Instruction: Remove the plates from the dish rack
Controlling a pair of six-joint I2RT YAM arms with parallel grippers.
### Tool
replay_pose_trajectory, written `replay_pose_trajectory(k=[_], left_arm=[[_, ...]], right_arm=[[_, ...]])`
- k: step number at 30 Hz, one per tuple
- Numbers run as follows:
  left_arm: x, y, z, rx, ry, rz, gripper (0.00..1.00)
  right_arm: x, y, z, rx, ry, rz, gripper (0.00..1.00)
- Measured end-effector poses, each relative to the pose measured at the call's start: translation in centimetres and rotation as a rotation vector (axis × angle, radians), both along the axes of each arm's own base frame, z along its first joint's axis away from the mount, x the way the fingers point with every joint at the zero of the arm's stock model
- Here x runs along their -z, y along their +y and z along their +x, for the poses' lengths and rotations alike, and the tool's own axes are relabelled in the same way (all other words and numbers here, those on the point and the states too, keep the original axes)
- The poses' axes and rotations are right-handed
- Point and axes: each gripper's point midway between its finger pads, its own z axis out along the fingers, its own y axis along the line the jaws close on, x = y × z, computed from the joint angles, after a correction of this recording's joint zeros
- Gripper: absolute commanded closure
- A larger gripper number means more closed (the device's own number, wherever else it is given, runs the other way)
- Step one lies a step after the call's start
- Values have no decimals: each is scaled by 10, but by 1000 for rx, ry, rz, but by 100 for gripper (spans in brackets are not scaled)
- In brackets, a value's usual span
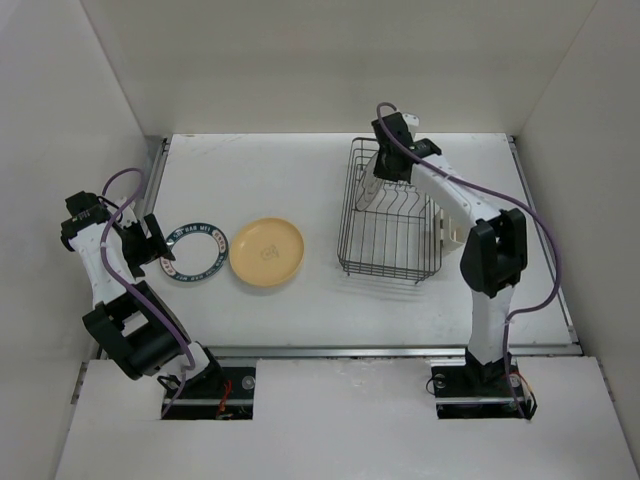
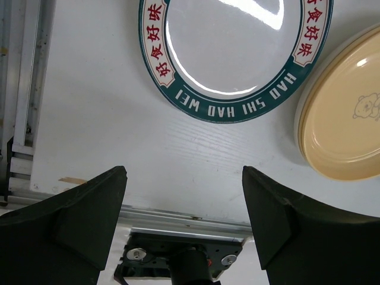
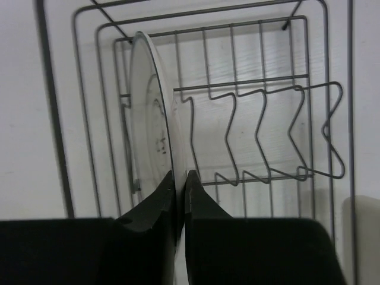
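Right wrist view: the right gripper (image 3: 180,191) is clamping its fingers shut on the rim of a white plate (image 3: 148,130), which is standing on edge in the far end of the dish rack (image 1: 390,230). The left gripper (image 2: 184,175) is hanging open and empty over the table (image 1: 300,170), near the lettered plate (image 2: 237,41) and the yellow plate (image 2: 347,119), both lying flat, side by side, left of the rack. The step in hand appears to be placement. The next move is calling for the right gripper to open and leave the plate standing in the rack.
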Motion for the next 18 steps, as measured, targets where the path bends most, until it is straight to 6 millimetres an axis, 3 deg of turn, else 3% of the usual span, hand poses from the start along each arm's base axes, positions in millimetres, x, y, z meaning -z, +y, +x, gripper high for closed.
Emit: replay_pose_trajectory(k=[9,18], left_arm=[[0,0,0,1,0,4,24],[0,-1,1,7,0,3,24]], right_arm=[[-15,-13,-6,29,-33,-99,100],[-94,-21,-7,51,-191,-285,100]])
